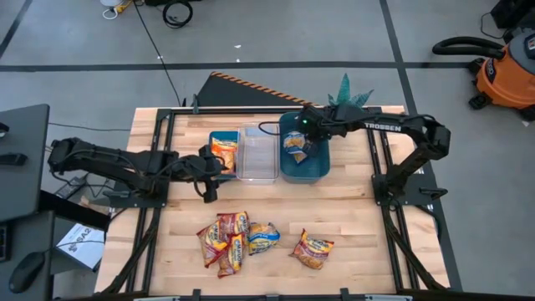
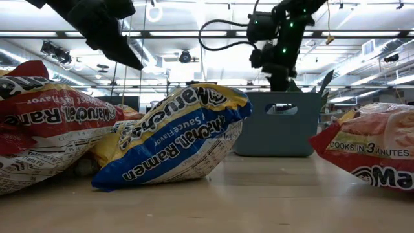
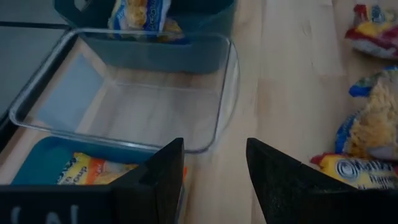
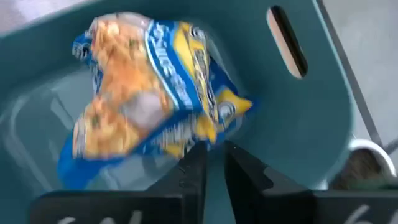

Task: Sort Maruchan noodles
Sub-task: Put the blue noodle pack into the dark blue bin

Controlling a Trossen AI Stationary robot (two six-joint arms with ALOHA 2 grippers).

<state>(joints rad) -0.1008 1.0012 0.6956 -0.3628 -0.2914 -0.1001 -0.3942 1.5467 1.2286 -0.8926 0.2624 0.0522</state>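
Observation:
Three bins stand in a row at the far middle. The left teal bin [image 1: 213,138] holds an orange packet [image 1: 222,151]. The middle bin is clear [image 1: 257,154]. Over the right teal bin [image 1: 318,167] my right gripper [image 4: 215,163] points down, its fingers a narrow gap apart. A blue Maruchan packet [image 4: 149,93] is in that bin just past its fingertips. My left gripper [image 3: 214,165] hangs open above the table by the clear bin's near edge [image 3: 205,146], with nothing between its fingers. Several more packets [image 1: 224,240] lie on the near table. My right gripper's fingertips [image 4: 198,155] stand right at the blue packet's yellow-printed edge [image 4: 208,132]. Whether they touch it I cannot tell. The fingers come from above, pointing down into the teal bin, and the gap between them shows the bin's floor and, at the fingertips, the packet's edge.
On the near table a blue packet [image 1: 262,238] lies beside a cluster of red and orange ones, and another red-orange packet [image 1: 312,248] lies apart to the right. A green plant-like object [image 1: 344,90] stands behind the right bin. Bare wood lies between bins and packets.

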